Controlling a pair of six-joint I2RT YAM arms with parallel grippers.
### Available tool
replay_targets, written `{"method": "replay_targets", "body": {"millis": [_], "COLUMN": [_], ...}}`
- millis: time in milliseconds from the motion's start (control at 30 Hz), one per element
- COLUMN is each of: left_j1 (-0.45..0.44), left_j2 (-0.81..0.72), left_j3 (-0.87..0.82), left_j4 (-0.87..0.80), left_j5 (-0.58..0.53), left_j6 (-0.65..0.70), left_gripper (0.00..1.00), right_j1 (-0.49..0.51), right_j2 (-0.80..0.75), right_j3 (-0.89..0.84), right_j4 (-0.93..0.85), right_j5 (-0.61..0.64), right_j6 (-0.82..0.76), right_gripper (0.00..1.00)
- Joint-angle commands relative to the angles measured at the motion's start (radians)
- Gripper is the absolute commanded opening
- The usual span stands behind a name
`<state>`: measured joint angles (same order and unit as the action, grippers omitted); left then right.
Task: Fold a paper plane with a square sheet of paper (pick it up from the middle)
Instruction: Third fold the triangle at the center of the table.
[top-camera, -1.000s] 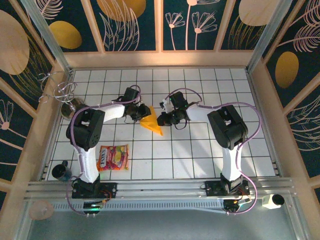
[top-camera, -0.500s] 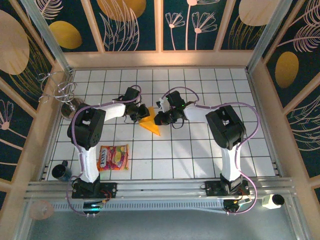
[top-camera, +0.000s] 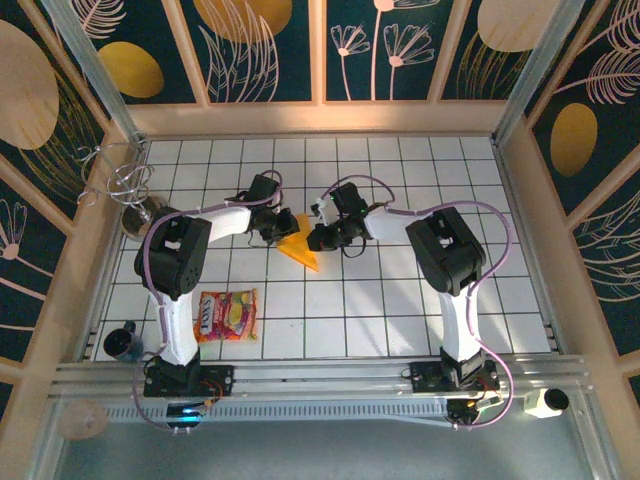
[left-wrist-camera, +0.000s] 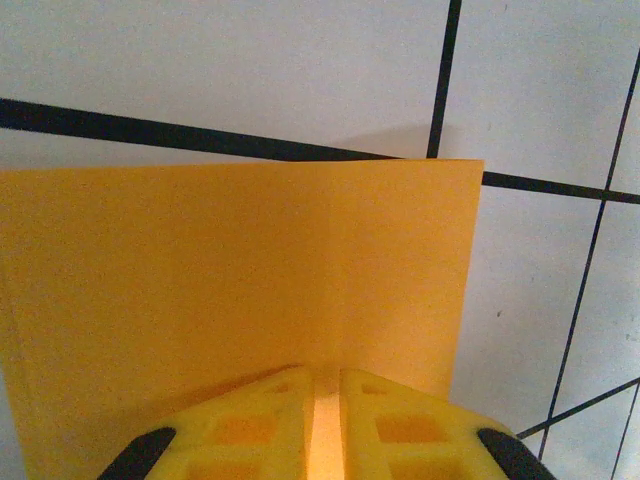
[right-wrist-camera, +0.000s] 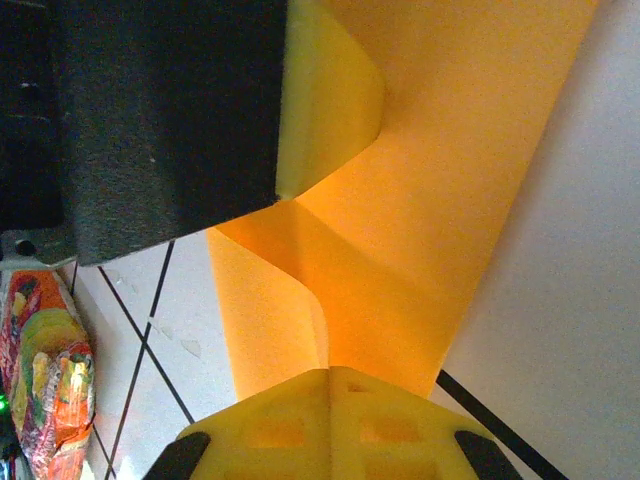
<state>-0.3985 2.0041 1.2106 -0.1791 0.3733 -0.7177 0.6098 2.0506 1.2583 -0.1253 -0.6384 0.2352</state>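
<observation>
Right arm has swung leftward since a second ago. The folded orange-yellow paper sheet (top-camera: 303, 248) has barely shifted. Now the left pincer (left-wrist-camera: 325, 400) is narrow, resting on the sheet. The right pincer (right-wrist-camera: 330, 385) is fully closed, pinching the sheet at a fold. Sheet sits mid white-tiled tabletop (top-camera: 400, 300), between both pincers. Print on the red-and-yellow snack packet (top-camera: 227, 315) reads "FOX'S".

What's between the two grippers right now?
The folded orange-yellow sheet of paper, gripped by the right gripper, with the left gripper resting on it; top view shows it.
</observation>
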Motion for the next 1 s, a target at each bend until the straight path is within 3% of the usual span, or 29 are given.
{"method": "replay_targets", "body": {"millis": [0,767,967], "left_j1": [-0.001,0.000,0.009], "left_j2": [0.019,-0.016,-0.086], "left_j3": [0.010,0.010,0.003], "left_j4": [-0.034,0.008,0.030], "left_j5": [0.012,0.062,0.055], "left_j6": [0.008,-0.021,-0.031], "left_gripper": [0.16,0.12,0.16], "right_j1": [0.013,0.020,0.019], "right_j2": [0.013,0.057,0.065], "right_j3": [0.028,0.043,0.042], "right_j4": [-0.010,-0.034,-0.040], "right_j5": [-0.035,-0.023,0.000], "right_j6": [-0.028,-0.033,-0.029], "right_gripper": [0.01,0.01,0.01]}}
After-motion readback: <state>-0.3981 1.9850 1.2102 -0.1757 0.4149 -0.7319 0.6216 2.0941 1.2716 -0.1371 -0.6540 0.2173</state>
